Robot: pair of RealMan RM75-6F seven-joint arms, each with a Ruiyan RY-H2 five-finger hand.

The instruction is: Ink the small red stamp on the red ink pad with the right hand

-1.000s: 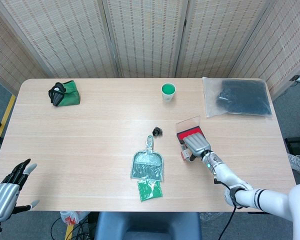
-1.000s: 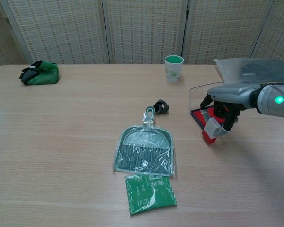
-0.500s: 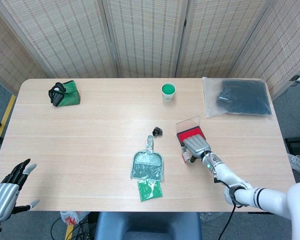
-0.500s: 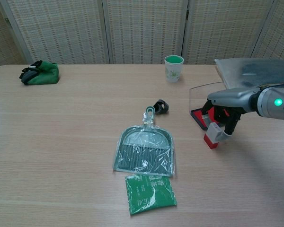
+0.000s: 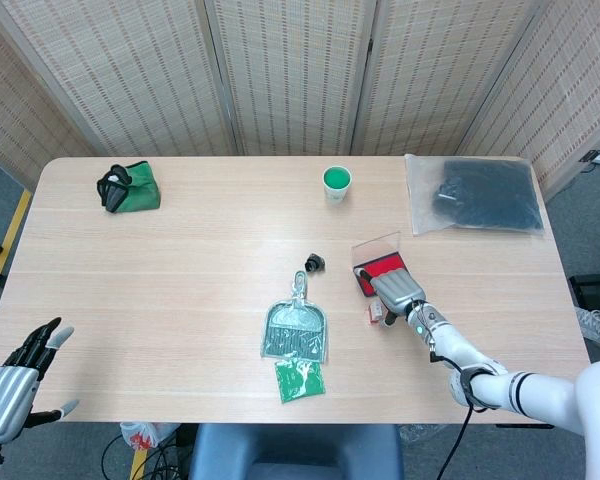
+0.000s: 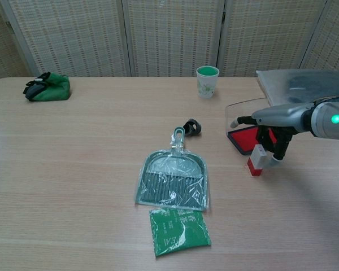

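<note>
The small red stamp (image 6: 256, 161), white on top with a red base, stands upright on the table just in front of the red ink pad (image 6: 248, 139). The pad's clear lid (image 6: 239, 110) is raised behind it. My right hand (image 6: 276, 119) hovers over the stamp; its thumb hangs down against the stamp's right side, while the index finger points left, off the stamp. In the head view the stamp (image 5: 376, 314) lies left of the right hand (image 5: 398, 290), below the ink pad (image 5: 376, 270). My left hand (image 5: 10, 385) stays off the table's near left corner, fingers spread and holding nothing.
A wrapped dustpan and brush (image 6: 172, 179) and a green packet (image 6: 179, 231) lie left of the stamp. A small black object (image 6: 192, 127) sits above them. A green cup (image 6: 207, 81), a green pouch (image 6: 47, 87) and a plastic bag of dark stuff (image 5: 475, 195) stand further back.
The right hand carried the tilted stamp slightly right and down, set it upright on the table, and the index finger came off it. The left hand barely moved.
</note>
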